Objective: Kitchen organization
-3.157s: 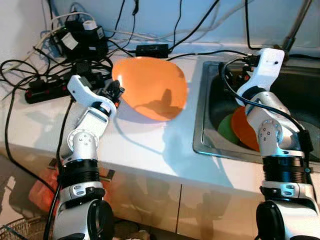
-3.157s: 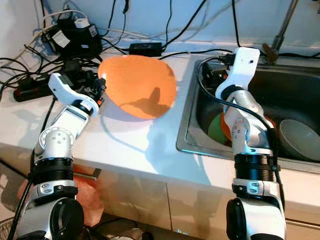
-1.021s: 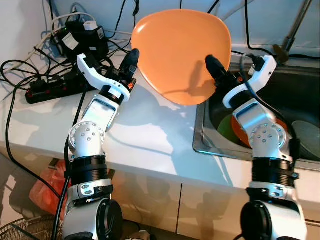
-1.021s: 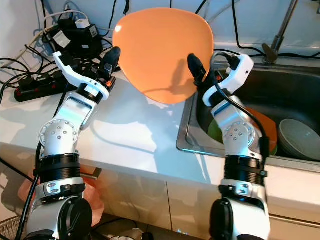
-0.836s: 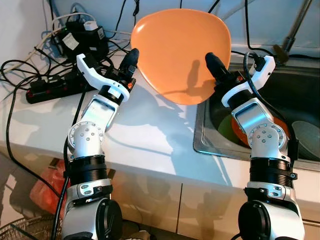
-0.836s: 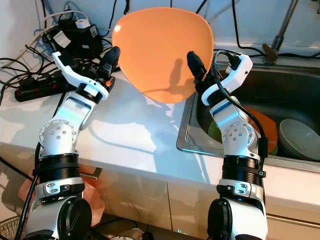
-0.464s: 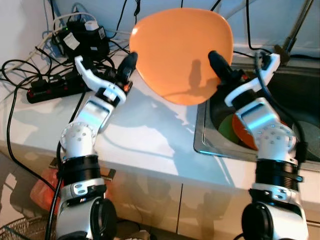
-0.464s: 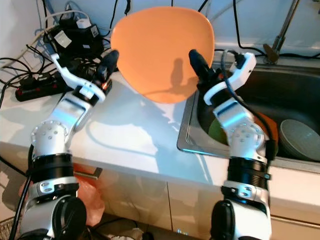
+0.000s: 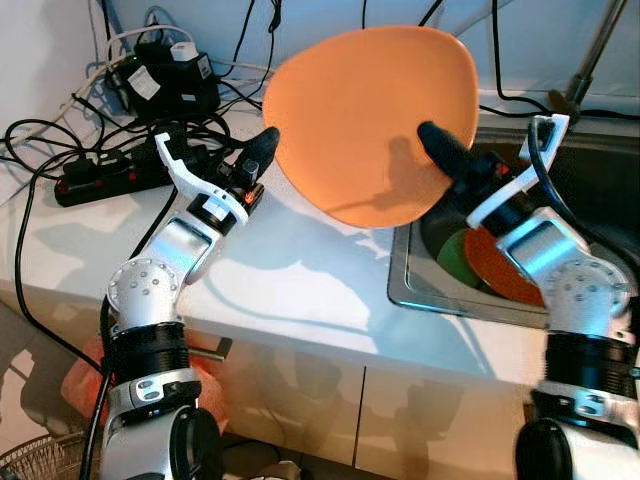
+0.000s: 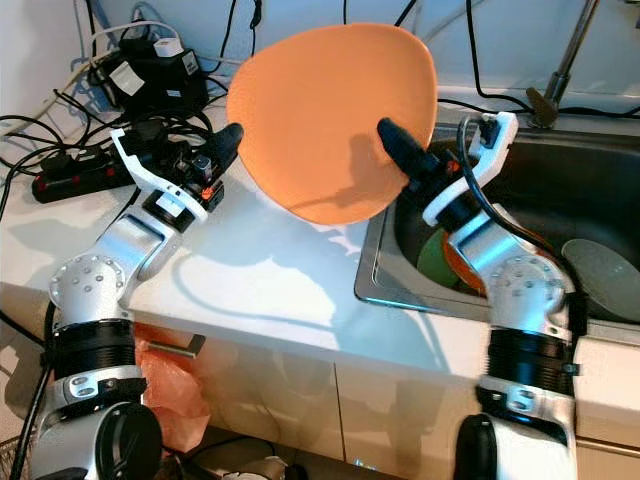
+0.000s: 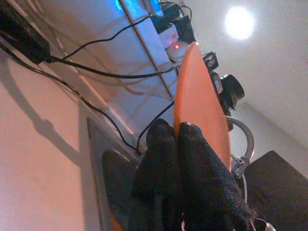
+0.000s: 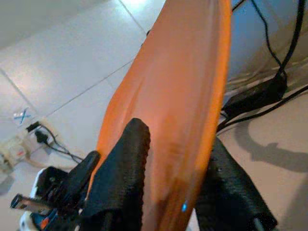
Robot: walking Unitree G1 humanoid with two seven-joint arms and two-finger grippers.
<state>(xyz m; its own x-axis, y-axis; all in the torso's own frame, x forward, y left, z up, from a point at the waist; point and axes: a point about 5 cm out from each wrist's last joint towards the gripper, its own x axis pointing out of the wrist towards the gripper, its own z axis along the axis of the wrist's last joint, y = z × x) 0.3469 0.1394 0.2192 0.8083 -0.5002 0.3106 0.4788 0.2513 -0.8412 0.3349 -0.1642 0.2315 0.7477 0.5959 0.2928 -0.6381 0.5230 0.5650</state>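
Observation:
A large orange plate (image 9: 370, 120) hangs tilted in the air over the seam between the white counter (image 9: 260, 270) and the sink (image 9: 400, 290). My right gripper (image 9: 430, 135) is shut on its right lower rim, one black finger (image 12: 122, 163) on each face of the plate (image 12: 178, 86). At the opposite rim my left gripper (image 9: 268, 140) pinches the plate's (image 11: 197, 91) edge with its fingertips (image 11: 163, 137) shut on it. Down in the sink lie another orange plate (image 9: 500, 270) and a green one (image 9: 455, 255).
A black power strip (image 9: 90, 175), adapters (image 9: 170, 85) and tangled cables crowd the counter's back left. A grey bowl (image 10: 605, 265) sits at the sink's right side, and the faucet (image 9: 590, 60) rises behind it. The counter's front edge is close below.
The plate went from low over the counter, in the left gripper alone, to raised with both grippers on it. Lately it tipped and shifted slightly toward the sink; the left arm dropped a little.

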